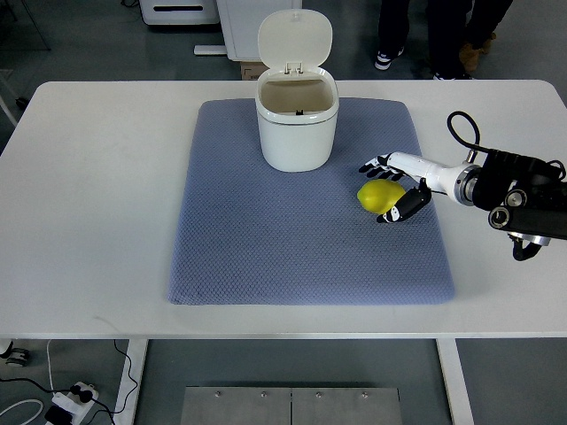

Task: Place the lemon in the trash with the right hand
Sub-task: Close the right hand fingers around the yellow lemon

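Reaching in from the picture's 3 o'clock edge, the right hand [396, 188] sits on the blue-grey mat [266, 257], its white palm and black fingers spread around the lemon [379, 196]. The fingers [376, 165] at the lemon's 12 o'clock and the thumb at its 4 o'clock bracket the fruit without clearly closing; whether they touch it I cannot tell. The lemon lies on the mat, near the mat's 3 o'clock edge and just beside the palm.

At 10 o'clock from the lemon stands the white trash bin [297, 124], its flip lid [295, 37] raised upright at the back, mouth open upward. A strip of bare mat separates bin and lemon, with nothing lying between them. The mat's lower half, toward 6 o'clock, is bare cloth, and the white table [89, 195] runs wide and bare toward 9 o'clock.

A black cable loop [461, 128] rises over the forearm near the table's 3 o'clock side. Beyond the table's 12 o'clock edge, a person's legs and shoes [425, 44] stand on the floor beside a white cabinet [239, 22]. A power strip and cords [71, 398] lie on the floor at 7 o'clock.
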`<action>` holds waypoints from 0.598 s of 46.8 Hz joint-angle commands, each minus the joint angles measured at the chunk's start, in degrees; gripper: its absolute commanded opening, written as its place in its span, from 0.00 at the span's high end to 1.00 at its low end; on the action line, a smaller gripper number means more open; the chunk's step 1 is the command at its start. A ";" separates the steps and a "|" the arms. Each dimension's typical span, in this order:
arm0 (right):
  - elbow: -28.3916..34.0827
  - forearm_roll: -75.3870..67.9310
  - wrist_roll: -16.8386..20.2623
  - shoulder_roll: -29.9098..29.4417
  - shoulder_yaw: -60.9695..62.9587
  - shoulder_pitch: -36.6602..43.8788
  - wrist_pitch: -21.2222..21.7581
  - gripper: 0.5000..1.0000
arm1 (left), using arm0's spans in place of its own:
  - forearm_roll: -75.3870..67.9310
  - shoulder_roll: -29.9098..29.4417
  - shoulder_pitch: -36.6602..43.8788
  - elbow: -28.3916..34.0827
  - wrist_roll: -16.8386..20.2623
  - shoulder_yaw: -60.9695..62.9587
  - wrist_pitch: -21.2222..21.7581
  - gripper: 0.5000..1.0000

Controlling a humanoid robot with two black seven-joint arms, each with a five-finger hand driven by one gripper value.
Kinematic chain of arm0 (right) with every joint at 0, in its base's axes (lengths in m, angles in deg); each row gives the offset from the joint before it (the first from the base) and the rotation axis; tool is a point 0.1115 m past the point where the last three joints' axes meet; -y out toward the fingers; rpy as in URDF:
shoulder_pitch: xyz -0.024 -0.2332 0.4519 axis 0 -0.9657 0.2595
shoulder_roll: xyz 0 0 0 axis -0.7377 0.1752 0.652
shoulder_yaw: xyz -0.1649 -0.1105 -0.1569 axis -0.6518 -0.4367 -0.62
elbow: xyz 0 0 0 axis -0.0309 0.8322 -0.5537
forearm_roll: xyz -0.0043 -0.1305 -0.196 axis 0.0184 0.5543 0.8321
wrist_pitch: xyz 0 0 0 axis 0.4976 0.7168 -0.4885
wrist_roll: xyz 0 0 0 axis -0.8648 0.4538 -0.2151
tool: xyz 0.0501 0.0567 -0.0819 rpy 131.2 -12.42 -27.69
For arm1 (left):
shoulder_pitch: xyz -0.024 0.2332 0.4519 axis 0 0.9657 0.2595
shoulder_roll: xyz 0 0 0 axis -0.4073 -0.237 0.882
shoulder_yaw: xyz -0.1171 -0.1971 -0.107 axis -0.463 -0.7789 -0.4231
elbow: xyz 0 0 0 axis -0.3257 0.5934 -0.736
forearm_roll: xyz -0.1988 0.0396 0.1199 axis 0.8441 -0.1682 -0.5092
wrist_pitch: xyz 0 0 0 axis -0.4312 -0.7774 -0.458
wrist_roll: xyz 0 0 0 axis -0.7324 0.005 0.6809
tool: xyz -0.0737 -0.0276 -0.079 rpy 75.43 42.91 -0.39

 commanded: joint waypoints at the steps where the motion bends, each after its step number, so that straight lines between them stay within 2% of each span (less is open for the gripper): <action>1: -0.86 0.68 -0.06 -0.13 -0.07 -0.55 -0.09 0.40 | -0.03 0.00 -0.01 0.03 0.00 0.00 0.00 0.00; 6: -1.74 1.39 -0.59 -0.21 -0.16 -0.64 -0.09 0.49 | 0.06 0.00 -0.01 -0.05 0.00 0.00 0.00 0.00; 15: -1.92 2.09 -0.76 -0.13 -0.24 -0.64 -0.09 0.77 | -0.02 0.00 -0.01 0.03 0.00 0.00 0.00 0.00; 18: -1.92 2.00 -0.94 -0.13 -0.24 -0.64 -0.09 0.80 | -0.03 0.00 -0.01 0.03 0.00 0.00 0.00 0.00; 23: -1.83 2.00 -1.03 -0.13 -0.24 -0.64 0.00 0.98 | -0.03 0.00 -0.01 0.03 0.00 0.00 0.00 0.00; 28: -1.65 2.00 -1.12 0.22 -0.24 -0.56 0.17 1.00 | 0.06 0.00 -0.01 0.03 0.00 0.00 0.00 0.00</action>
